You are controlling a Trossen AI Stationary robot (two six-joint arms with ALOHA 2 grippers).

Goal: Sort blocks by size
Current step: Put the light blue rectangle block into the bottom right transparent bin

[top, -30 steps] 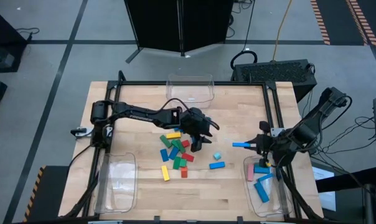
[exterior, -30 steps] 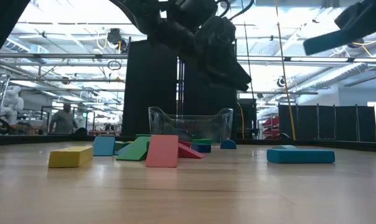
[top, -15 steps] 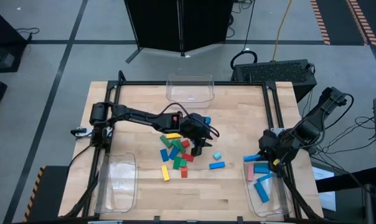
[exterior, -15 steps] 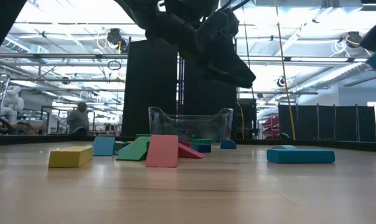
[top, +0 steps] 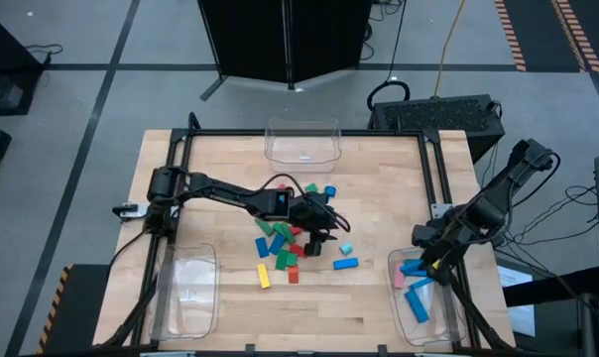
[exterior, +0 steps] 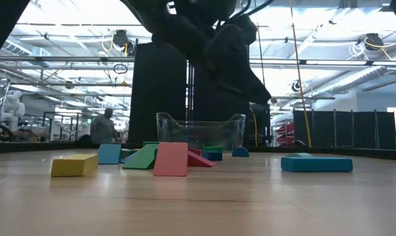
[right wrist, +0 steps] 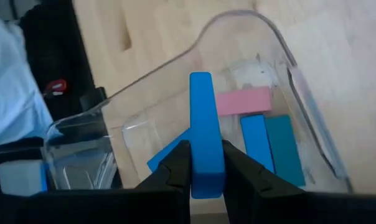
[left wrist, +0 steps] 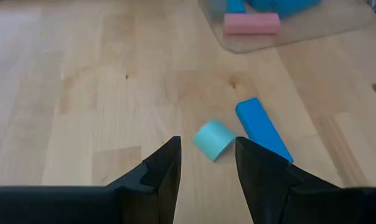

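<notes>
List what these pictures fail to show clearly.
- High view: the left gripper covers part of the block pile; the blocks beneath it are hidden.
- High view: the blocks in the right bin overlap, so their count is unclear.
- Low view: the near blocks hide the ones behind; the pink block stands in front.
- Right wrist view: the right gripper holds a blue bar; part of the bin behind it is hidden.

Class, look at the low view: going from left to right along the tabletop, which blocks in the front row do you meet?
Yellow bar → blue block → green wedge → pink block → long teal-blue bar. The blocks packed behind the pink one overlap, so they are left out.
</notes>
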